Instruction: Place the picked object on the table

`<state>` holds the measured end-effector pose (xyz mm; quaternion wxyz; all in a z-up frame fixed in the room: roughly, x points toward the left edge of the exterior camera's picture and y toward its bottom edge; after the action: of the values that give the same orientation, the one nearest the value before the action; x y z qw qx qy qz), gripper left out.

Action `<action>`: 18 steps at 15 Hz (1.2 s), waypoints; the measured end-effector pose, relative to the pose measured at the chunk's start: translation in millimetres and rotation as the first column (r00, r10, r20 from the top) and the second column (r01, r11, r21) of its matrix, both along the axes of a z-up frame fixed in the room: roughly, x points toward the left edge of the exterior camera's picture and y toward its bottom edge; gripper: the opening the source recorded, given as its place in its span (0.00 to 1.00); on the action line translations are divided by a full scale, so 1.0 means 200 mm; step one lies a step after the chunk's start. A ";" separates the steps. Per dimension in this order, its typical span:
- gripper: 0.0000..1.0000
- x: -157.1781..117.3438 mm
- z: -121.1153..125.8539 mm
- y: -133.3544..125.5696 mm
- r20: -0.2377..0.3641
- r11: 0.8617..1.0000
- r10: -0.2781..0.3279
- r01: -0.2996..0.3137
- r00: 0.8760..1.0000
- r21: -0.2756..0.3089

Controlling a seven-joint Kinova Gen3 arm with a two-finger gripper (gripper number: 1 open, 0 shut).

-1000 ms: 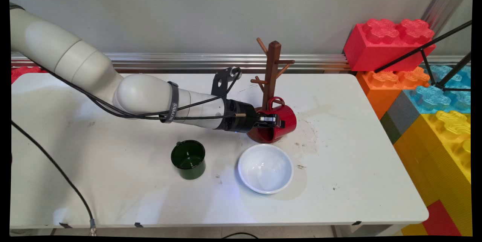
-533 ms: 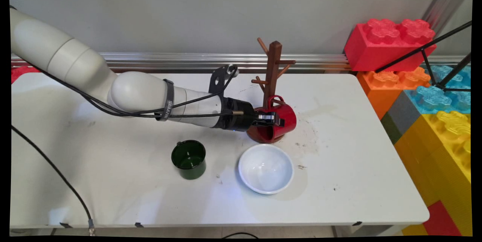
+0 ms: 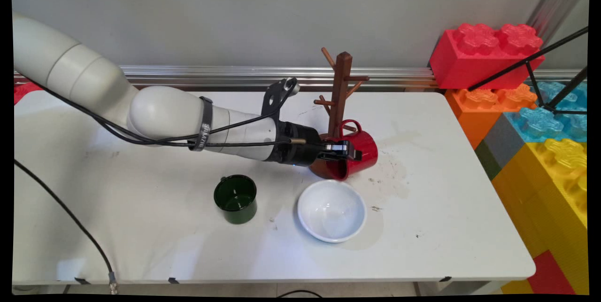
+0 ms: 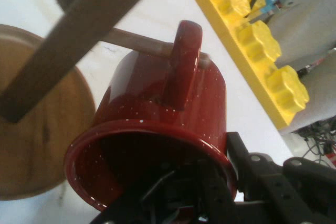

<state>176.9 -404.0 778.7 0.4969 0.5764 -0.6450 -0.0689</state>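
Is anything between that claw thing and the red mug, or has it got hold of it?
Nothing visible stands between them. The end effector is shut on the red mug, gripping its rim, with the mug tipped on its side beside the wooden mug tree.

Looks like a robotics lab setup, not anyone's home. A plain white bench sits against a bare grey wall with an aluminium rail along it, giant toy building blocks are stacked at the side as a barrier, loose black cables hang around, and a black tripod leg pokes in.
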 end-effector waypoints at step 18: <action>0.00 -0.07 0.34 0.22 -0.078 0.987 -0.160 0.160 0.984 -0.006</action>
<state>163.0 -360.4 846.3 0.5146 0.5195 -0.6694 -0.1312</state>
